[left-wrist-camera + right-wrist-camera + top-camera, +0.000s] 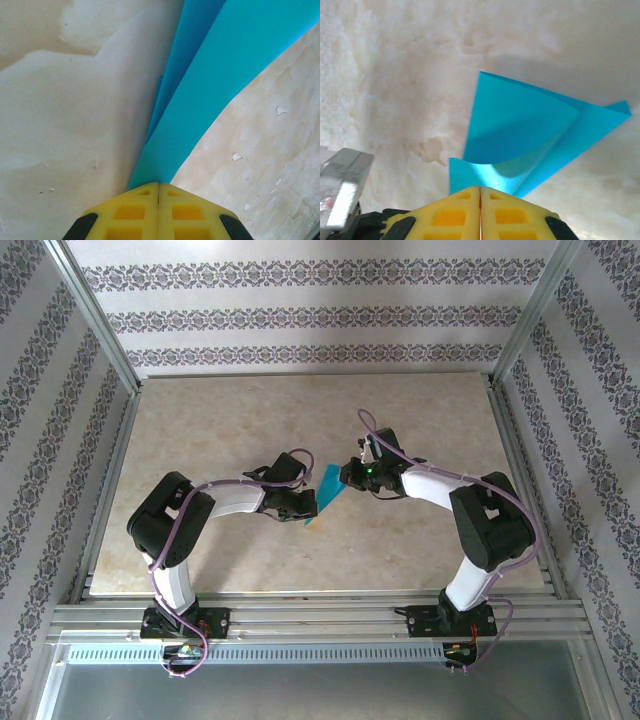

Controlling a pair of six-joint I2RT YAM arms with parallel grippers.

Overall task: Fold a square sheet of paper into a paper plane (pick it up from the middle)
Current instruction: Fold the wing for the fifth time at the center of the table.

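The teal-blue sheet of paper (327, 495) is folded and hangs above the table between my two arms. My left gripper (303, 506) is shut on its lower end. In the left wrist view the yellow jaws (158, 184) meet on a narrow tip, and the layered paper (215, 85) fans away from it. My right gripper (351, 478) is shut on the upper end. In the right wrist view its jaws (480, 188) pinch an edge of the paper (520, 125), which curls and shows a crease running to a sharp corner.
The beige marbled tabletop (250, 420) lies below, framed by metal rails (110, 470) on the sides and front. Patterned walls (300, 310) enclose the cell. Small white flecks (237, 157) dot the surface under the left gripper.
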